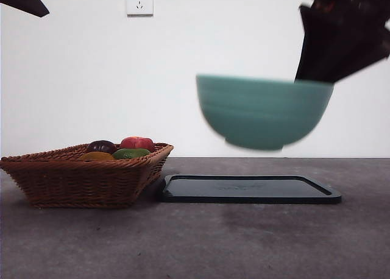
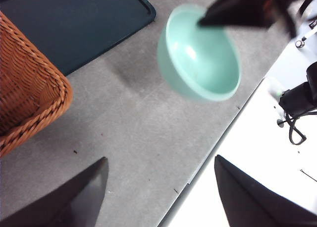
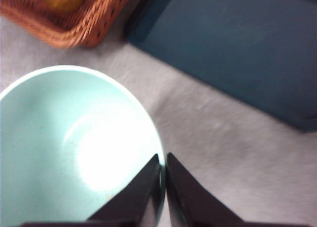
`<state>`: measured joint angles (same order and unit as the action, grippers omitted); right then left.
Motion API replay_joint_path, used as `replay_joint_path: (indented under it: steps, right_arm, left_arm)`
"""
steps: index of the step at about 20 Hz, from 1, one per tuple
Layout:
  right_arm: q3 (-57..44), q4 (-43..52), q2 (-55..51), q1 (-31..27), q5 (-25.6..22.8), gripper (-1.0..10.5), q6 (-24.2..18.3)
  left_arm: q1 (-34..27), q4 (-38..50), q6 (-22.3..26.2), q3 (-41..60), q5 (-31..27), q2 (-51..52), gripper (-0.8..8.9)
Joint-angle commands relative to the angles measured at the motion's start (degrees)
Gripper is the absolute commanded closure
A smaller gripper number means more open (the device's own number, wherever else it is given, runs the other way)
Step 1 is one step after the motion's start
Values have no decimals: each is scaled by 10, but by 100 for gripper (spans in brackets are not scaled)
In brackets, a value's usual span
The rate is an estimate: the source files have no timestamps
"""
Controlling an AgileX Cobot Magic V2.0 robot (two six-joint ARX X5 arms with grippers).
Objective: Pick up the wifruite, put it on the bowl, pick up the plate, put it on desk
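1. Right gripper [image 3: 162,187] pinched shut on bowl [image 1: 263,111] rim; bowl in mid-air, centre-right of frame, above the tray [image 1: 250,189].
2. Bowl hangs below-left of gripper, mouth up, slightly tilted; round, no long axis.
3. Left gripper [image 2: 161,187] wide open, empty; right arm nearer.
4. Brownish-orange fruit [image 1: 96,156] in basket [image 1: 79,178], lower left.

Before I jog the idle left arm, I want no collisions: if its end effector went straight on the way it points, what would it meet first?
Probably the bare desk. The left end effector, jaws open, points at grey tabletop near its edge; basket and lifted bowl sit off that line. Depth is unclear.
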<state>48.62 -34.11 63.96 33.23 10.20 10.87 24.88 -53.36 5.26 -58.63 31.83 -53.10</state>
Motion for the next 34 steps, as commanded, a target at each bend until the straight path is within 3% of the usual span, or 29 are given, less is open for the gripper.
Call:
replay_joint_path:
  steps: [1, 9, 17, 18, 21, 26, 34]
  right_arm:
    - [-25, 42, 14, 15, -7, 936, 29]
    - [-64, 126, 104, 48, -28, 936, 48]
    - [-64, 136, 139, 53, -33, 930, 48]
    - [-64, 136, 139, 53, -33, 908, 49]
    - [-62, 135, 138, 53, -32, 686, 54]
    - [-37, 114, 94, 53, -33, 640, 56]
    - [66, -31, -54, 53, -34, 640, 39]
  left_arm:
    - [3, 6, 8, -9, 4, -4, 471]
    - [3, 6, 8, -9, 4, -4, 471]
    - [3, 6, 8, -9, 4, -4, 471]
    - [3, 6, 8, -9, 4, -4, 471]
    - [3, 6, 8, -9, 4, -4, 471]
    - [3, 6, 8, -9, 4, -4, 471]
    - [3, 6, 8, -9, 4, -4, 471]
